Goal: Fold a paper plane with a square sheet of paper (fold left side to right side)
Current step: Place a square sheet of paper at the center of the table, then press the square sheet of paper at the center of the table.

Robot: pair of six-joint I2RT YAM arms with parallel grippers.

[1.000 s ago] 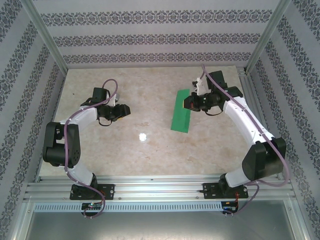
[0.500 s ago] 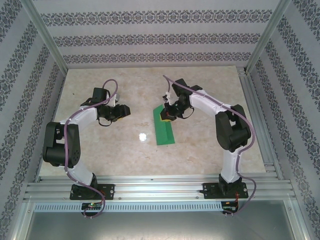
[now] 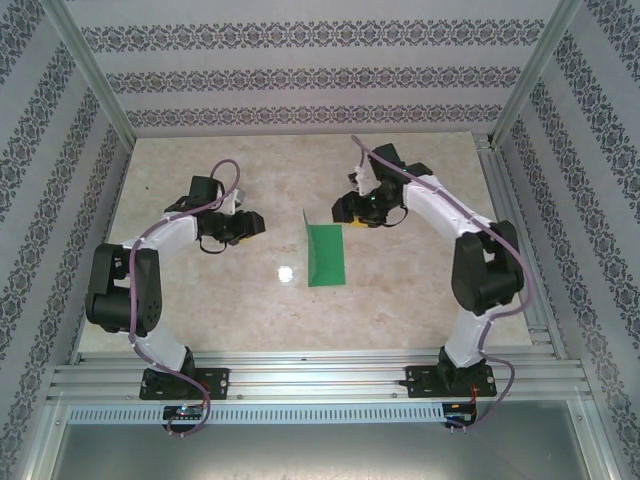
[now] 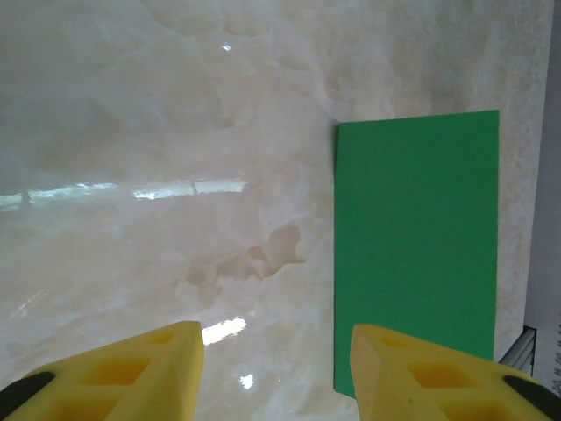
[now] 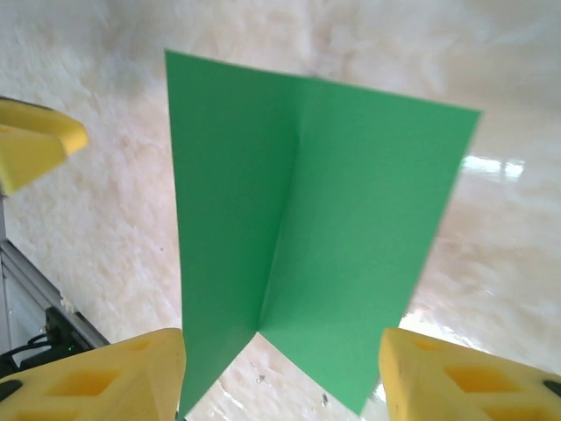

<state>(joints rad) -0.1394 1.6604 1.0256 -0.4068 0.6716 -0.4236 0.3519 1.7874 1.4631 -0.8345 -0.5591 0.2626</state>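
Separation is shown between the yellow fingers of the right claw [image 5: 280, 351]: it is spread and nothing is grasped, the square sheet of paper [image 5: 351, 219] lying just beyond its tips. The left claw [image 4: 276, 338] is likewise held apart and empty, near the sheet's left side but clear of it. The sheet is found mid-tabletop [image 3: 250, 170] between both claws, creased down its middle, one half lying flat and the left half standing up off the surface. The left-to-right fold is judged made but not flattened. Next, the raised half would need to be pressed down along the crease, or opened out for the corner folds. No brand, label or writing can be read.
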